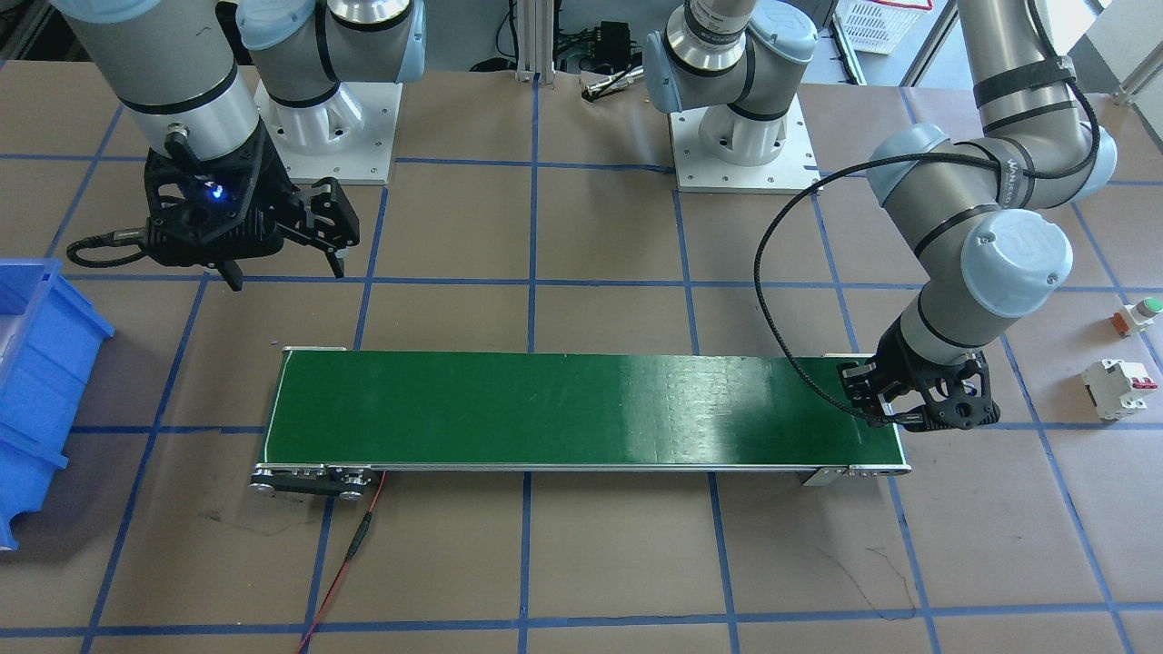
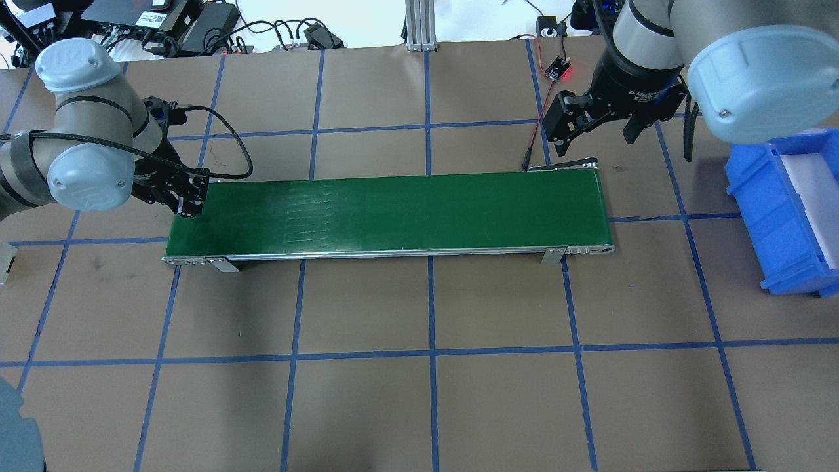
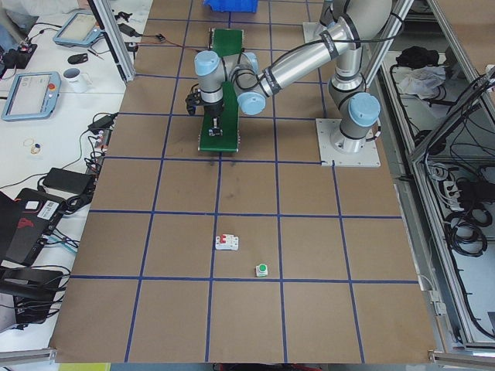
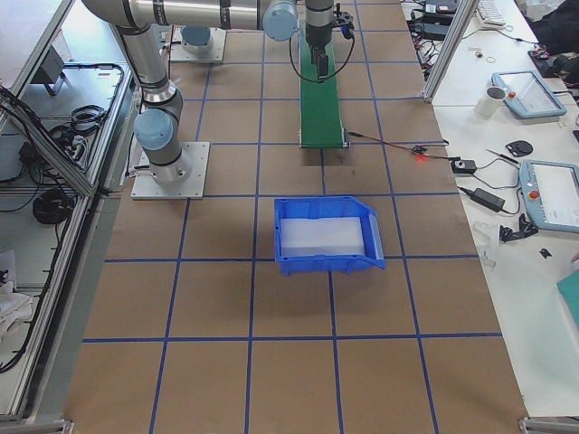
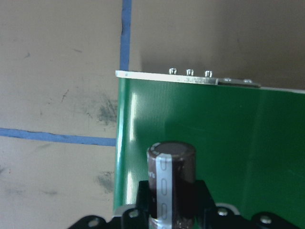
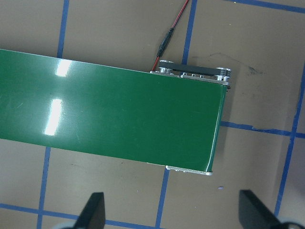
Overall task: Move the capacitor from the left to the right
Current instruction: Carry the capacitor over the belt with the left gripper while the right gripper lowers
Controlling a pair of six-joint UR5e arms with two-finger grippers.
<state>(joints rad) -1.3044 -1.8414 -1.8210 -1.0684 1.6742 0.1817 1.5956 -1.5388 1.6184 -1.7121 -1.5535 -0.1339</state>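
The capacitor point(image 5: 171, 174), a dark brown-black cylinder with a silvery stripe, shows only in the left wrist view. It stands upright between the fingers of my left gripper point(image 2: 190, 204), which is shut on it. The left gripper point(image 1: 872, 400) holds it just above the left end of the green conveyor belt point(image 2: 393, 210). My right gripper point(image 2: 595, 128) is open and empty. It hovers above the belt's right end point(image 6: 209, 124), with its fingers point(image 6: 93, 212) spread wide.
A blue bin point(image 2: 786, 203) stands on the table to the right of the belt. A white circuit breaker with red tabs point(image 1: 1119, 388) and a green-capped push button point(image 1: 1138, 315) lie on the table to the left of the belt. A red wire point(image 1: 350, 554) runs from the belt's right end.
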